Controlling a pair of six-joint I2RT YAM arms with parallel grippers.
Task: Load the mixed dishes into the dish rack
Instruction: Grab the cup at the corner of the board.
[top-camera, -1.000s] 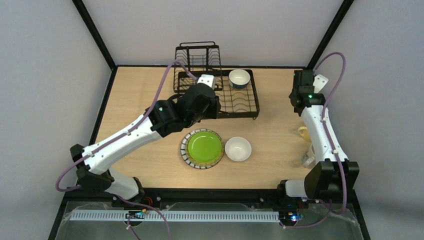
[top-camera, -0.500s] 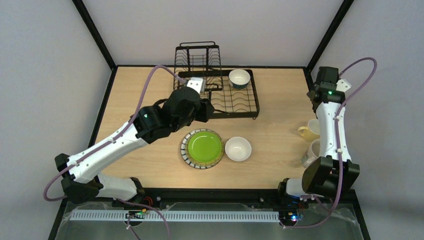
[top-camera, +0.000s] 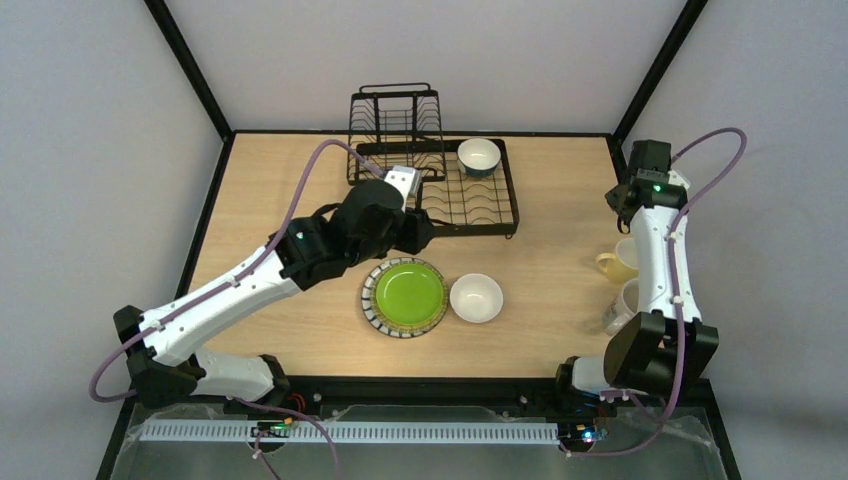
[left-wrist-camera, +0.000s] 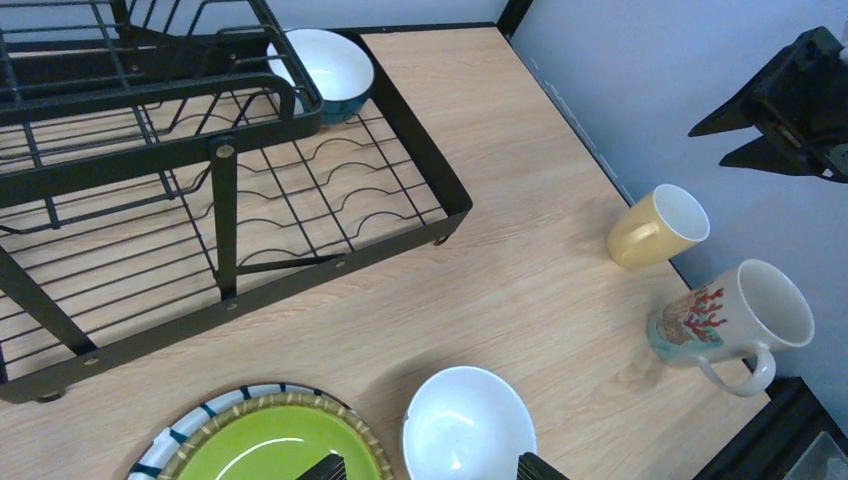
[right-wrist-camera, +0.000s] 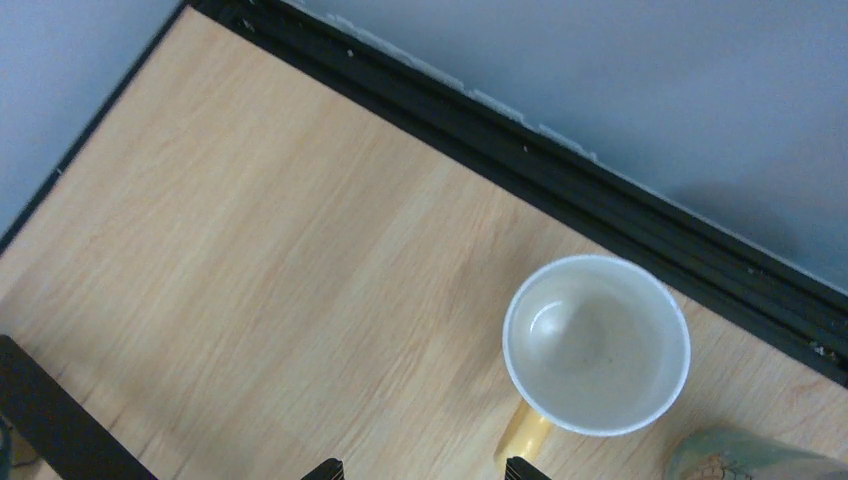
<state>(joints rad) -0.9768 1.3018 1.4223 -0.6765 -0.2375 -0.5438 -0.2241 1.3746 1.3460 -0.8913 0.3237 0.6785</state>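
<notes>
nearest the arm bases, the round green plate and, under it, the plate with the black-and-white striped rim lie flat on the wooden counter, with the plain white bowl just beside them on the right. at the right edge stand the cream mug with a red print and, behind it, the yellow mug. farther back, the black wire dish rack carries the blue-outside bowl in its far right corner.

the left end effector has drawn back from the rack. it is spread wide and empty above the plates and white bowl. the right end effector has swung out over the yellow mug, also wide open and holding nothing.

judgement: one dish is loaded and at least five remain. both arms appear set for fresh pickups.
</notes>
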